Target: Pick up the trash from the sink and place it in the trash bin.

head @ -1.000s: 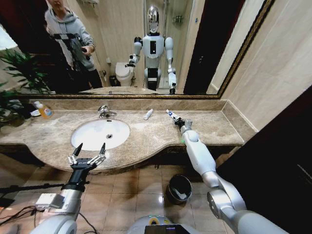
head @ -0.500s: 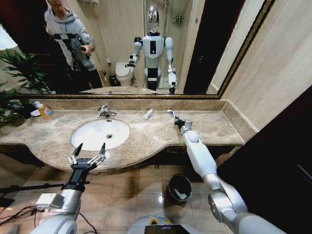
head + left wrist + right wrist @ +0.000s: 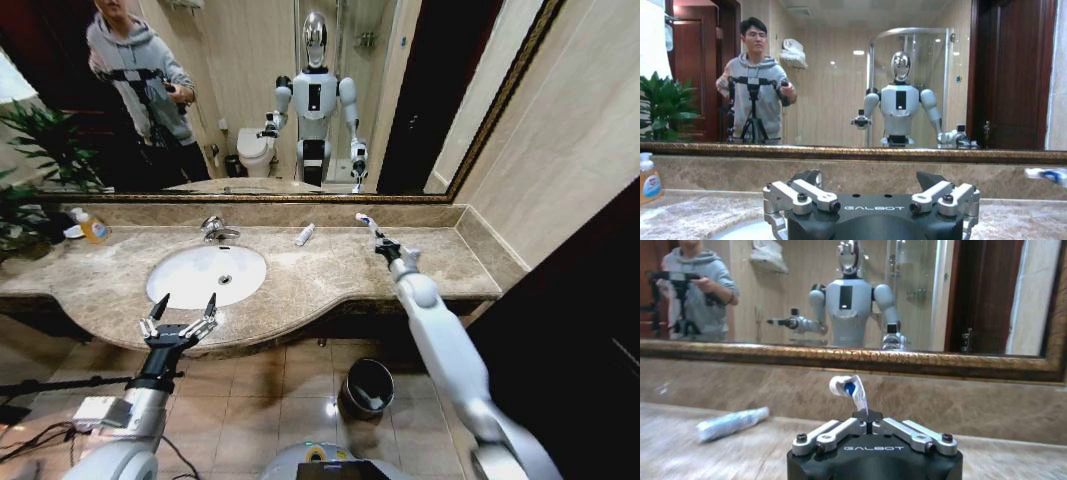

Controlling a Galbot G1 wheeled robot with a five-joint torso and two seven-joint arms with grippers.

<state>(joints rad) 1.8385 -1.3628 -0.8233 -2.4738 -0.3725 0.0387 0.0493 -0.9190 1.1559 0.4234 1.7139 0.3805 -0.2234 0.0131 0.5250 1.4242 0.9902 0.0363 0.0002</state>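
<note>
Right gripper (image 3: 377,240) pinching a white-and-blue toothbrush (image 3: 364,221).
We are holding it above the counter's (image 3: 320,275) back edge, seemingly clear; left gripper (image 3: 180,312) is hovering open beside the sink (image 3: 205,274).

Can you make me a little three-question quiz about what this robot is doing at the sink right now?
1. True or false: the right gripper has its fingers shut on a white-and-blue toothbrush.
2. Where does the tube lie?
A. In the sink
B. On the counter
C. In the trash bin
3. Fill in: the left gripper is ____, hovering before the sink.

Key: 1 true; 2 B; 3 open
</note>
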